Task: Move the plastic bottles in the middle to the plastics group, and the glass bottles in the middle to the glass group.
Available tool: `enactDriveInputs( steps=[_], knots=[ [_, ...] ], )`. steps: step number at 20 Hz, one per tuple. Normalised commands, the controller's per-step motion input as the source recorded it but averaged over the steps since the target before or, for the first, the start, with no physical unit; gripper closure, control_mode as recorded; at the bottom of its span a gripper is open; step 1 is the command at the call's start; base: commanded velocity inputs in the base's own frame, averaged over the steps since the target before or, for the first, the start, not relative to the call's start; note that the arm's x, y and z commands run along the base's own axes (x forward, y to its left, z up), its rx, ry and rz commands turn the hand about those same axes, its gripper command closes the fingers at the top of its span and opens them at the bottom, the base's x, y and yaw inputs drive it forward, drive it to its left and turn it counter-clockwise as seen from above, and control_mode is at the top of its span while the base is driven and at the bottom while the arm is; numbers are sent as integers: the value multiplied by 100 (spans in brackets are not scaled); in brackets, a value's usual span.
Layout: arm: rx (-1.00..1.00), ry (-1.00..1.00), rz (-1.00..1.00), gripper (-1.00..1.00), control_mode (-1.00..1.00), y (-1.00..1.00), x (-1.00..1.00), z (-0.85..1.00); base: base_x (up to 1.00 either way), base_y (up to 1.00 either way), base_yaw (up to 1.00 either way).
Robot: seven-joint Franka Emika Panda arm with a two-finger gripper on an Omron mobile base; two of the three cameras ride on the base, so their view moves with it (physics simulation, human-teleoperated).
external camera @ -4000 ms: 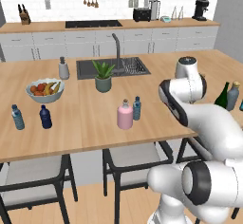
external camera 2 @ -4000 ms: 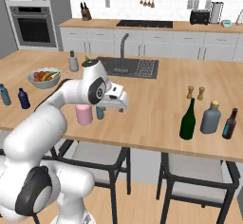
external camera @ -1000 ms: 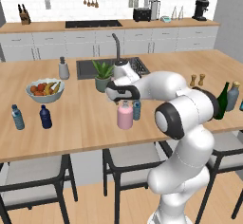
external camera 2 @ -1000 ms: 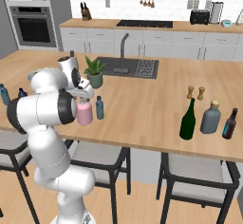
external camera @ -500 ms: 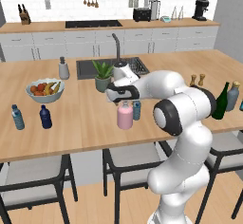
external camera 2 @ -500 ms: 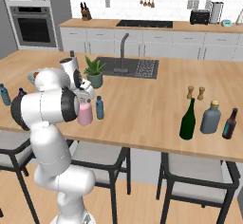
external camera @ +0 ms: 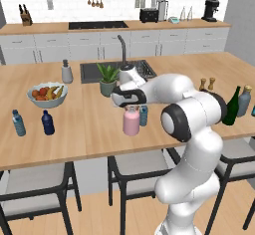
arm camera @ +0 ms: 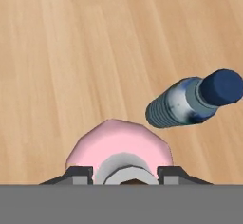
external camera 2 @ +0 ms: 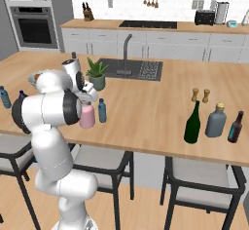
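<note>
The pink bottle (external camera: 131, 122) with a pale stopper stands on the island counter, and the small pale-blue bottle (external camera: 143, 115) stands just to its right. My gripper (external camera: 130, 105) is directly above the pink bottle. In the hand view my gripper (arm camera: 124, 173) has its fingertips (arm camera: 78, 173) drawn in on both sides of the stopper of the pink bottle (arm camera: 118, 149). The pale-blue bottle (arm camera: 194, 102) shows beside it. The green wine bottle (external camera 2: 192, 123) stands next to the grey-blue bottle (external camera 2: 215, 120) at the right. A pale-blue bottle (external camera: 19, 123) and a navy bottle (external camera: 48, 123) stand at the left.
A fruit bowl (external camera: 48, 94), a grey dispenser (external camera: 66, 72) and a potted plant (external camera: 107, 79) stand behind the bottles, near the sink (external camera: 94, 72). Salt and pepper mills (external camera: 206, 84) and a dark brown bottle (external camera 2: 235, 127) stand at the right. Stools line the near edge.
The gripper has come down a little over the pink bottle's top and its fingers have drawn in around the stopper. The bottles have not moved.
</note>
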Motion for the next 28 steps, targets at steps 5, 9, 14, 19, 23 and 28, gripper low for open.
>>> enactDriveInputs(
  steps=[5, 9, 14, 19, 23, 28],
  knots=[
    [0, 0, 0, 100, -100, -18, -2, -3, 0, 0, 0],
    [4, 5, 0, 100, -100, -26, -66, 25, 0, 0, 0],
    [0, 2, 0, 100, -100, -31, -92, 25, 0, 0, 0],
    [0, 0, 0, 100, -100, -72, -71, 13, 0, 0, 0],
    [0, 0, 0, 100, -100, -85, -61, 4, 0, 0, 0],
    [0, 0, 0, 100, -100, -95, -28, 5, 0, 0, 0]
  ],
)
